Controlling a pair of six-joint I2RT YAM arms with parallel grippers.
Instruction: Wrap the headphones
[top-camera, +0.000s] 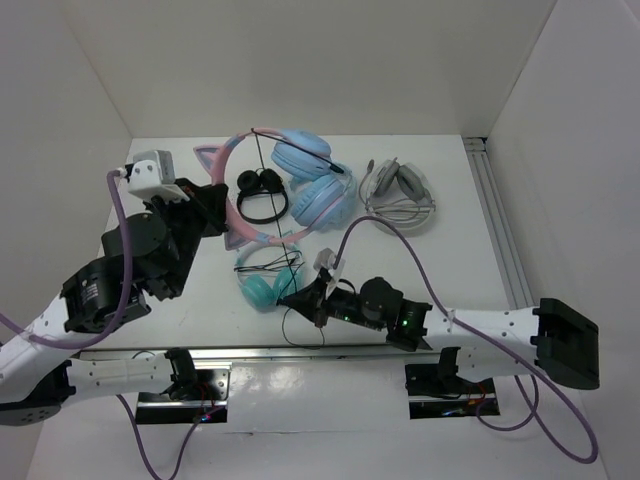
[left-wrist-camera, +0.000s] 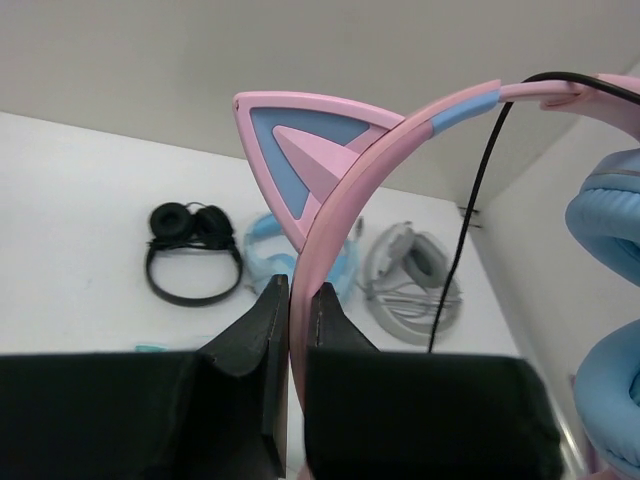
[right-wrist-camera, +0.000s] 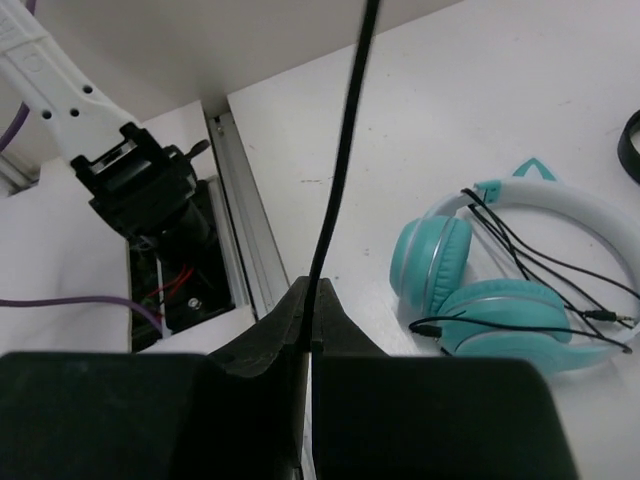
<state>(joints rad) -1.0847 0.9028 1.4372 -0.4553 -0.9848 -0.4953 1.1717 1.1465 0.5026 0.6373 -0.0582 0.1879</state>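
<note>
With the headphones clamped by the left gripper and their cable pinched by the right gripper, the cable could be pulled free if tugged hard.

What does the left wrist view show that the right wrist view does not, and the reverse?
Only the left wrist view: the left gripper shut on the headphones at their pink cat-ear headband, their light blue ear cups, a small black pair and a grey pair.
Only the right wrist view: the right gripper shut on the thin black cable, the teal cat-ear pair, and the rail at the table's edge.
Both: the thin black cable and the white table.
</note>
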